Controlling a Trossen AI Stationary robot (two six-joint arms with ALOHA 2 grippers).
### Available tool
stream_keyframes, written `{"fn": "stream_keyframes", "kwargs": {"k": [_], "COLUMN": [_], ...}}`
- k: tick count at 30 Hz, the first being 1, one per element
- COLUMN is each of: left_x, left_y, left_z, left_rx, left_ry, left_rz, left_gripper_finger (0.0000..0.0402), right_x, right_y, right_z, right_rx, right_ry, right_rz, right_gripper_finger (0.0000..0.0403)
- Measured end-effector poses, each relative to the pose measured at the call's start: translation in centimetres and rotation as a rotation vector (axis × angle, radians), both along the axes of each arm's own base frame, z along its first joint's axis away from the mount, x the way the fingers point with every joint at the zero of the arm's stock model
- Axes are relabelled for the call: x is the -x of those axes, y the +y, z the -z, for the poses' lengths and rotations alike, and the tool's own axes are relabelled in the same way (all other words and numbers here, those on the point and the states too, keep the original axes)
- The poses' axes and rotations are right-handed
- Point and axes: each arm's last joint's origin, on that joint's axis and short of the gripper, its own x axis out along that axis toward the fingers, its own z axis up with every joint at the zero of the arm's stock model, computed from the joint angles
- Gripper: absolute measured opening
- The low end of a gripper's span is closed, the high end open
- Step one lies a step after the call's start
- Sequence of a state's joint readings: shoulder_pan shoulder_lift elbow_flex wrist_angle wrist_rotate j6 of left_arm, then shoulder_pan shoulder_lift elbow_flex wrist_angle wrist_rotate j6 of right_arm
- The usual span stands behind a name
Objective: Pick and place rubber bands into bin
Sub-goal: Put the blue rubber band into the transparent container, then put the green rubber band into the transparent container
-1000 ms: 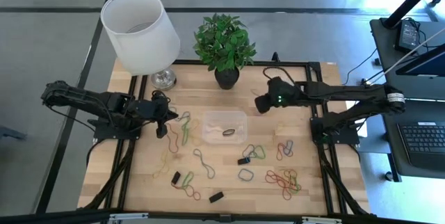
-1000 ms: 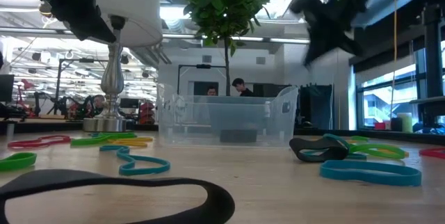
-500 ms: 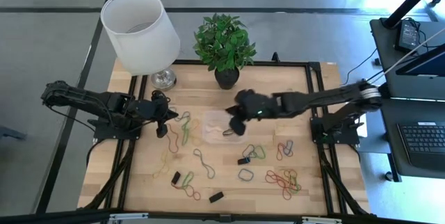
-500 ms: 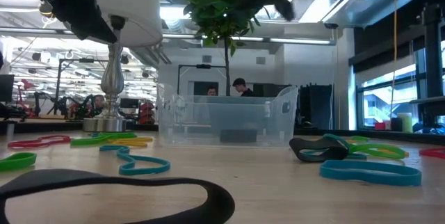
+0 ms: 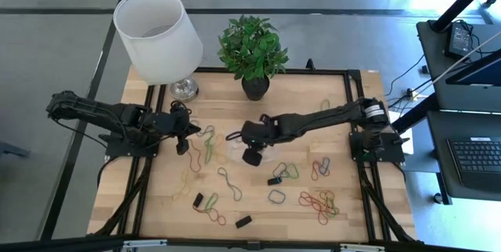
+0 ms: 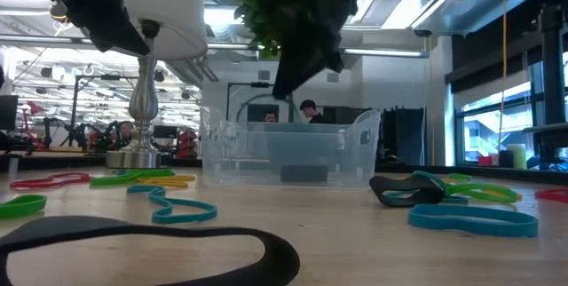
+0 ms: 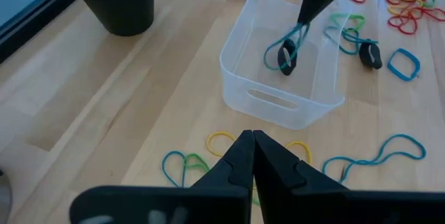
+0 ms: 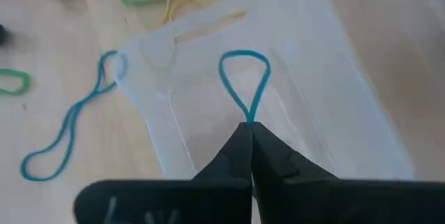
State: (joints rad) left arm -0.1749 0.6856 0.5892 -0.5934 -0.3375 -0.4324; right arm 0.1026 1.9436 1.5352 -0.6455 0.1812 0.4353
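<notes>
- One teal rubber band (image 8: 245, 85) is pinched in the clenched right gripper (image 8: 249, 135), hung over the bin (image 7: 245, 62) at frame centre in the high view.
- One black band (image 7: 285, 58) is seen inside the bin.
- Many rubber bands (image 5: 317, 200) are left scattered across the lower table (image 5: 376, 213).
- The left gripper (image 7: 252, 140) is held clenched and empty, left of the bin.

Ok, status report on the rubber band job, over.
Right gripper shut on a teal rubber band, hanging over the clear bin. Left gripper shut, empty, waiting beside the bin. One black band already inside. Nothing in the way.
</notes>
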Motion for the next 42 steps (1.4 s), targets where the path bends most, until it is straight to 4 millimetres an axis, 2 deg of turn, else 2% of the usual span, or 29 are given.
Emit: {"fn": "stream_keyframes", "kwargs": {"k": [8, 27, 31, 35, 37, 39, 42], "left_x": [0.0, 0.0, 0.0, 0.0, 0.0, 0.0, 0.0], "left_y": [0.0, 0.0, 0.0, 0.0, 0.0, 0.0, 0.0], "left_z": [0.0, 0.0, 0.0, 0.0, 0.0, 0.0, 0.0], "left_rx": [-0.002, -0.003, -0.004, -0.004, -0.006, -0.032, -0.061], "left_ry": [0.000, 0.000, 0.000, 0.000, 0.000, 0.007, 0.016], "left_rz": [-0.003, -0.005, -0.005, -0.005, -0.004, 0.019, 0.048], "left_gripper_finger": [0.0003, 0.0006, 0.0006, 0.0006, 0.0006, 0.0006, 0.0002], "right_x": [-0.8, -0.6, -0.3, 0.3, 0.9, 1.9, 4.5], "right_y": [-0.2, -1.0, -1.0, -1.1, -0.8, -0.3, 0.5], "right_z": [2.9, 3.0, 1.6, 0.0, -1.0, -1.9, -2.3], "right_rx": [-0.029, -0.079, -0.073, -0.047, -0.021, 0.019, 0.049], "right_ry": [0.067, 0.081, 0.045, 0.025, 0.005, -0.017, -0.041], "right_rz": [0.022, 0.140, 0.113, 0.063, 0.007, -0.051, -0.063], "right_gripper_finger": [0.0002, 0.0083, 0.0070, 0.0017, 0.0007, 0.0012, 0.0014]}}
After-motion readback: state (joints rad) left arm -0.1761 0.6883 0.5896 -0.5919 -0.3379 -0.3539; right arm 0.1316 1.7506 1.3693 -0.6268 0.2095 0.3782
